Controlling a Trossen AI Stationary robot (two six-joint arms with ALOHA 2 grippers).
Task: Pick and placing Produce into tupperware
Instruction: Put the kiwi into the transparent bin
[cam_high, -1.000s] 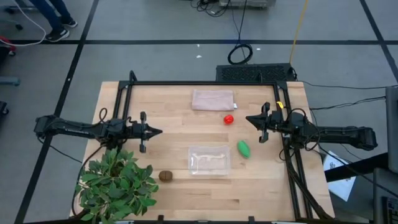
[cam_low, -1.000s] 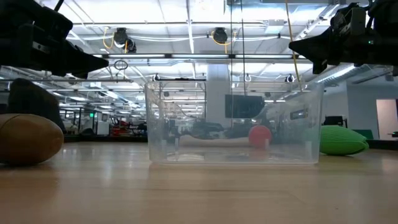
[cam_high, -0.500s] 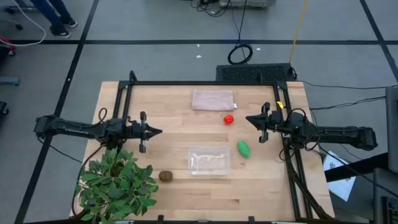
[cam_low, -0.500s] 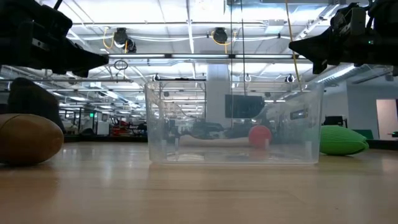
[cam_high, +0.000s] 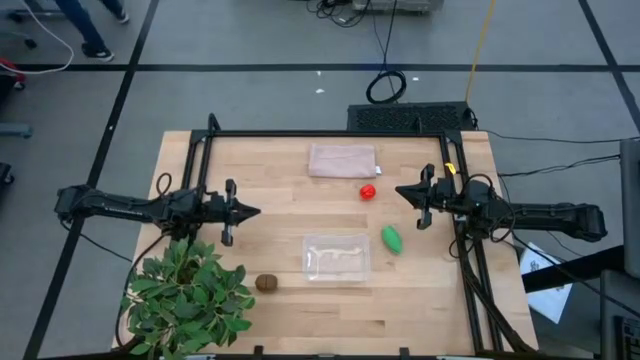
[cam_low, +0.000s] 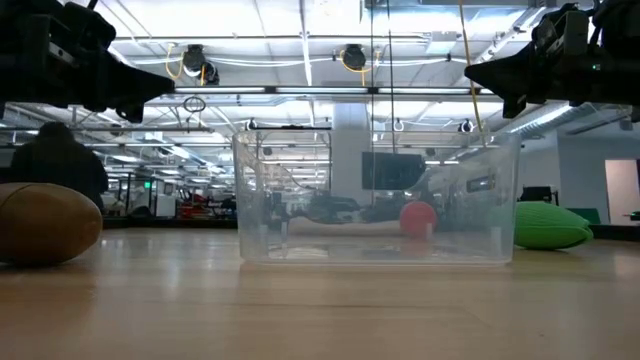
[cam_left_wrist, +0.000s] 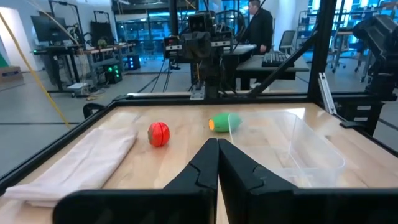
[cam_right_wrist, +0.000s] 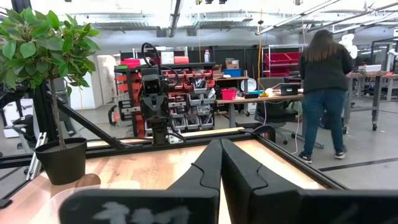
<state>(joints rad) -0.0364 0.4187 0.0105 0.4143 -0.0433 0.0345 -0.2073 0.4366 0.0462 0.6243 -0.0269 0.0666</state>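
Barely anything has moved across the last second: both arms hang where they were above the table, only the left one rising a shade in the low view, so no piece of produce has been picked and the task looks unstarted. At the left edge, the left gripper (cam_high: 248, 211) hovers above the wood beside the potted plant (cam_high: 185, 295), its fingers pressed together and holding nothing. Just right of the plant lies the kiwi (cam_high: 266, 283), near the front edge. Next comes the tupperware (cam_high: 337, 257), sitting empty at the table's middle. Behind it lies a pinkish cloth (cam_high: 342, 160), with the red fruit (cam_high: 368, 191) just beside that. The green oval (cam_high: 391, 239) rests close to the container's right side. Farthest right, the right gripper (cam_high: 401, 191) hovers clenched and empty.
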